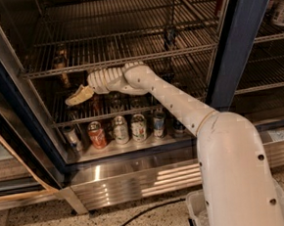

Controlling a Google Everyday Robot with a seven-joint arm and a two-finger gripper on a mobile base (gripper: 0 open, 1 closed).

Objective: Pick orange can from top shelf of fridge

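Observation:
The small orange can (59, 59) stands at the far left, beneath the upper chrome wire rack inside the fridge (236, 39). My gripper (80, 96) is inside the fridge on the end of the white arm (170, 99). It sits below that rack's front bar, a little lower than the can and just to its right. It is not touching the can and holds nothing that I can see.
On the fridge floor stand a silver can (71, 135), a red can (97, 134), white-and-green cans (120, 129) and a blue can (158, 124). A lower rack (132, 111) lies under the gripper. The ribbed steel base (137, 180) and a black cable (140, 214) are below.

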